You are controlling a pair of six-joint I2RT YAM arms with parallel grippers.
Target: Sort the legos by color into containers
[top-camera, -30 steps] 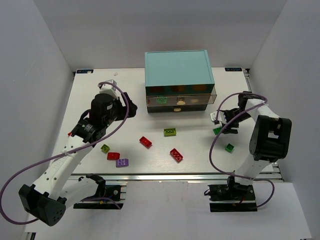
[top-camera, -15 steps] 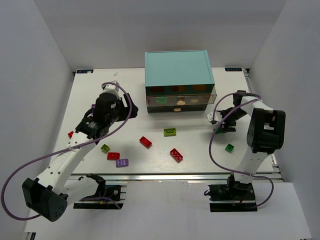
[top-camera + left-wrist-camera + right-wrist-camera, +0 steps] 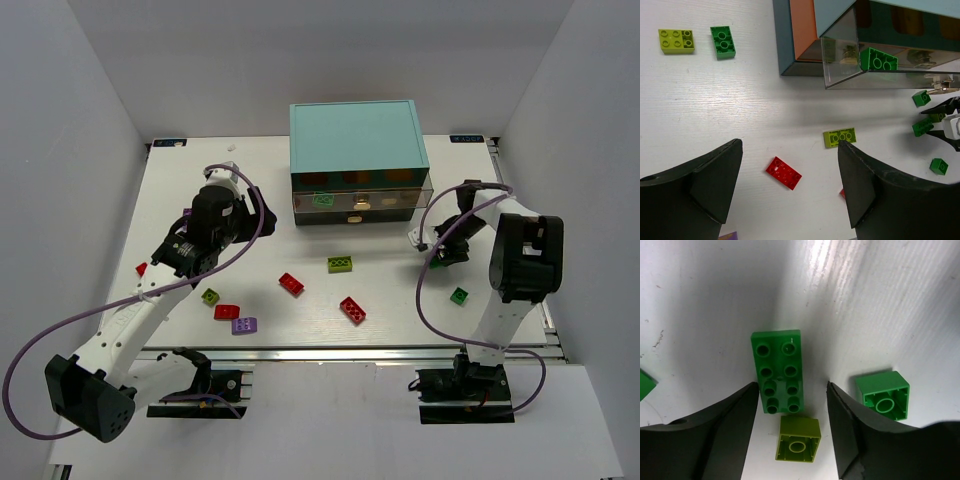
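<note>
A pickup is judged to be in hand. The right hand (image 3: 790, 387) is seen spread astride a green lego (image 3: 777, 371) on the surface (image 3: 890, 300), nothing pinched yet; a yellow-green lego (image 3: 798, 438) lies just beside. The left hand (image 3: 790, 144) is held spread and empty. A squeeze on the green one alone is called for, then transfer to the open drawer (image 3: 840, 55).

Right of cabinet (image 3: 358, 150): bare table (image 3: 460, 168). Before cabinet: jutting drawer (image 3: 365, 200), scattered bricks (image 3: 340, 264), wide gaps. Off its right front corner: three bricks (image 3: 777, 365) crowding right gripper (image 3: 790, 390).
</note>
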